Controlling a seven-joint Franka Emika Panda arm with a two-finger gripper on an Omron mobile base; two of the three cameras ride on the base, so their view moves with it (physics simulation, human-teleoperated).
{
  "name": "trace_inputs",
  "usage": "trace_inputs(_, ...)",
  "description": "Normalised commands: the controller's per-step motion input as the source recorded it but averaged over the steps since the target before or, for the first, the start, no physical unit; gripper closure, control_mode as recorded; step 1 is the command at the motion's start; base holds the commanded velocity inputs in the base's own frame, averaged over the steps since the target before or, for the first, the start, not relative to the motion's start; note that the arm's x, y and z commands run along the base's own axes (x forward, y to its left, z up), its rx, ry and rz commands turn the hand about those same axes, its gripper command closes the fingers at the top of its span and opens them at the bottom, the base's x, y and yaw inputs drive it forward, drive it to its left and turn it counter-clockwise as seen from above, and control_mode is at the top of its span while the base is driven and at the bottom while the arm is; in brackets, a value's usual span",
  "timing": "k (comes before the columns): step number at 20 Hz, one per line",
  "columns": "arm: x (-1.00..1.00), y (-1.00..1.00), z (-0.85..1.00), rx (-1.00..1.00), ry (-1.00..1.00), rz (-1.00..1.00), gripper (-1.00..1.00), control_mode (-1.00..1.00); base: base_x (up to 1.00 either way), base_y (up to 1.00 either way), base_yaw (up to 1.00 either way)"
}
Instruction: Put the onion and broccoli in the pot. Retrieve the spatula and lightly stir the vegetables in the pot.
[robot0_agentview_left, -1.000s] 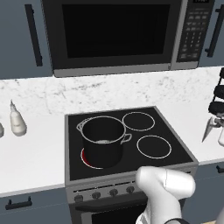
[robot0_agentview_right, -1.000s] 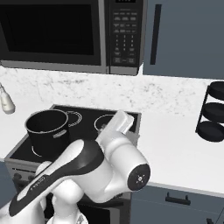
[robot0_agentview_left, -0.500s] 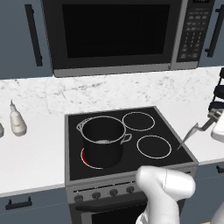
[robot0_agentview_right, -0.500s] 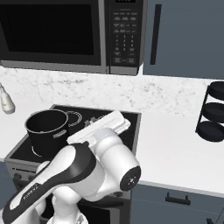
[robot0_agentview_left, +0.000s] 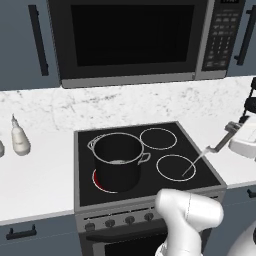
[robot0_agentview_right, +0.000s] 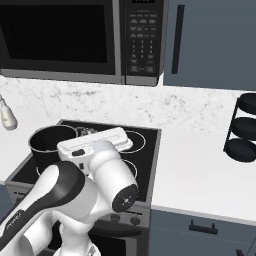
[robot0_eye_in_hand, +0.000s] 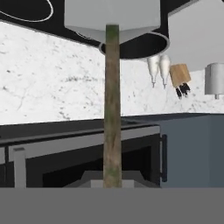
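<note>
Gripper: your gripper (robot0_agentview_left: 231, 131) hangs at the right edge of the left base view, over the white marble table (robot0_agentview_left: 45, 175), jaws clamped on the spatula.
Spatula: you see the spatula with its thin brown handle and flat pale blade (robot0_agentview_left: 197, 161) slanting down over the front right burner ring (robot0_agentview_left: 175, 167), the blade end lowest; in the hand view its handle runs straight up the middle.
Pot: the black cylindrical stockpot with silvery rim and loop handles (robot0_agentview_left: 118, 161) stands on the front left burner of the black stove (robot0_agentview_left: 200, 170), well apart from the spatula.
Pot contents: you cannot tell them apart.
</note>
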Motion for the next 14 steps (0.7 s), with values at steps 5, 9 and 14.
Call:
trace_inputs(5,0.00,0.48,0.00,0.02,-0.06,-0.01,1.00,-1.00,0.00,0.00,0.00)
trace_inputs(9,0.03,0.62,0.08,0.00,-0.02,-0.03,1.00,-1.00,0.00,0.00,0.00)
trace_inputs(14,0.01,0.28,0.58,0.03,0.07,0.00,1.00,-1.00,0.00,0.00,0.00)
